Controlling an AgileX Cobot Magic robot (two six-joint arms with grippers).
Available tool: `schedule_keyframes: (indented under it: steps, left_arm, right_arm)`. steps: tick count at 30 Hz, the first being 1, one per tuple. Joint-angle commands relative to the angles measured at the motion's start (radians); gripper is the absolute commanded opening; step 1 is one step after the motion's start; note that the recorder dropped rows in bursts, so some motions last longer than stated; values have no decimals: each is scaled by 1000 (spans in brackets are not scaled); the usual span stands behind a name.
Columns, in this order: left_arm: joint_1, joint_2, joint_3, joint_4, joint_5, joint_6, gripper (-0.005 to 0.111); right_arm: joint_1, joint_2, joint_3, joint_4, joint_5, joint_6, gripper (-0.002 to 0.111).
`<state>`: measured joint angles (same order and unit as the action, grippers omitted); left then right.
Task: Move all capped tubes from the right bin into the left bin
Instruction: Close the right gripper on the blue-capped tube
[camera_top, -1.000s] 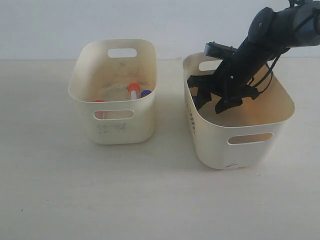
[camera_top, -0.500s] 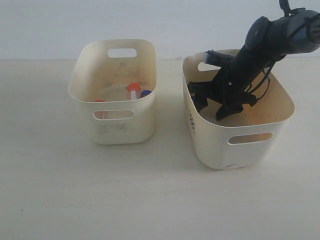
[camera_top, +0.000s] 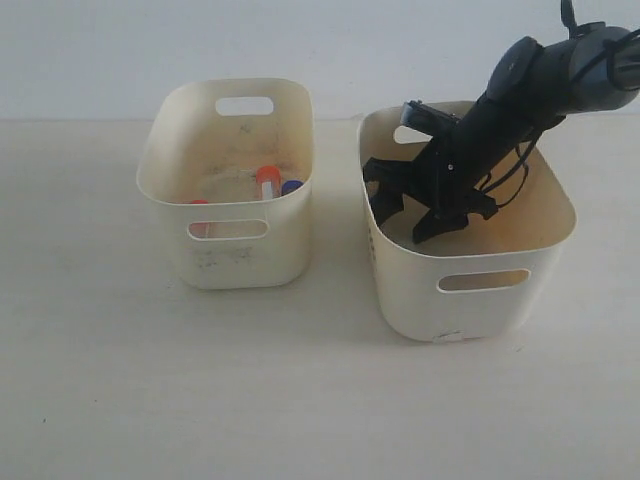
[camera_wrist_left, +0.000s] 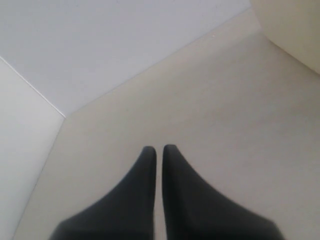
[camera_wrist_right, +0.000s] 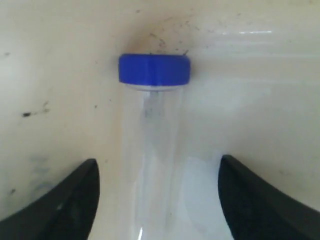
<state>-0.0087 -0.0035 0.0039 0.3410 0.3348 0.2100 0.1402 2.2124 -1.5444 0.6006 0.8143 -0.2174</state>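
The right bin (camera_top: 480, 312) is a cream tub, and my right gripper (camera_top: 404, 223) reaches down inside it. In the right wrist view a clear capped tube (camera_wrist_right: 152, 130) with a blue cap (camera_wrist_right: 154, 69) lies on the bin floor (camera_wrist_right: 260, 90). My right gripper (camera_wrist_right: 159, 165) stands open around it, one finger on each side, not touching it. The left bin (camera_top: 245, 265) holds an orange-capped tube (camera_top: 267, 176), a blue cap (camera_top: 292, 186) and another orange cap (camera_top: 199, 204). My left gripper (camera_wrist_left: 159, 148) is shut and empty over the table.
Both bins stand on a pale table (camera_top: 300, 400) with a gap between them. A white wall (camera_top: 330, 50) runs behind. The right bin's floor has dark specks (camera_wrist_right: 160, 40). A cream corner (camera_wrist_left: 292, 27) shows at the edge of the left wrist view.
My right gripper has sunk lower and a little left inside the right bin. The right bin itself has shifted slightly left. The left bin has not moved.
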Motion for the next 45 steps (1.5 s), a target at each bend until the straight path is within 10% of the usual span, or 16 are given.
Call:
schedule_keyframes:
  steps: [1, 24, 45]
  left_arm:
    - [-1, 4, -4, -3, -5, 1, 4]
    - [-1, 4, -4, -3, -5, 1, 4]
    - [-1, 4, -4, -3, -5, 1, 4]
  right_arm:
    - [-1, 18, 8, -12, 13, -20, 68]
    - [-1, 18, 8, -9, 1, -62, 0]
    - [-3, -93, 8, -12, -36, -58, 0]
